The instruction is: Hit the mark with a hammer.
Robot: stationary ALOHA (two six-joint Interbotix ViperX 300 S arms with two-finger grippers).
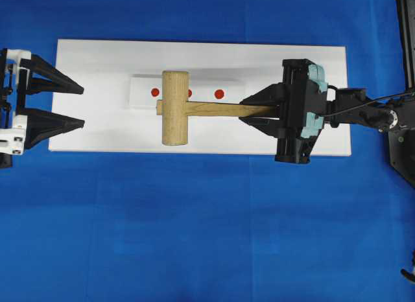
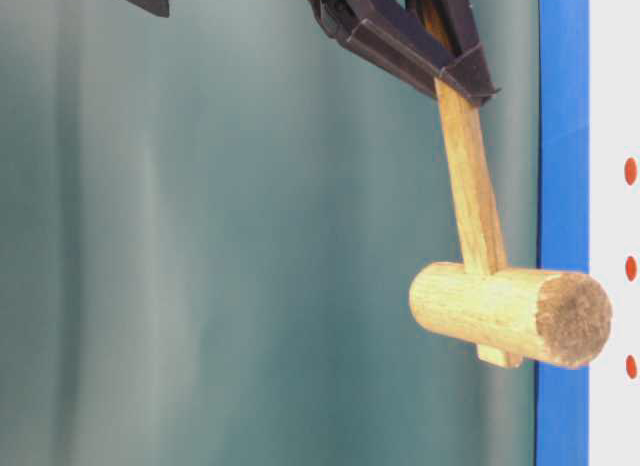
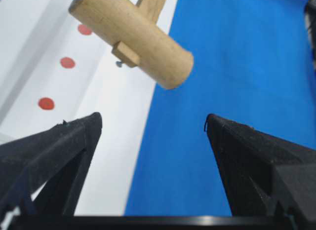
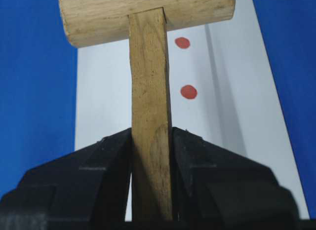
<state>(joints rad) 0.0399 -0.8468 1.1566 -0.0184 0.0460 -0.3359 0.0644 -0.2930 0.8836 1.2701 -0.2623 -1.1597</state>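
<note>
Pale wood makes up the hammer: a thick round head with a rough, fibrous end face and a long, slim, flat-sided handle whose tip pokes out through the far side of the head. In the overhead view it sits at the centre of the frame, its head across a row of red dots on a smooth white board. The middle dot is partly hidden behind the head. In the table-level view the head hangs clear of the surface, in the air, with the handle slanting up toward the top of the frame.

Clenched on the far end of the handle is the right gripper, its black angular fingers pressed against both flat sides. At the left edge of the overhead view the left gripper is spread wide and grasps nothing. Blue cloth covers the bench around the board.
</note>
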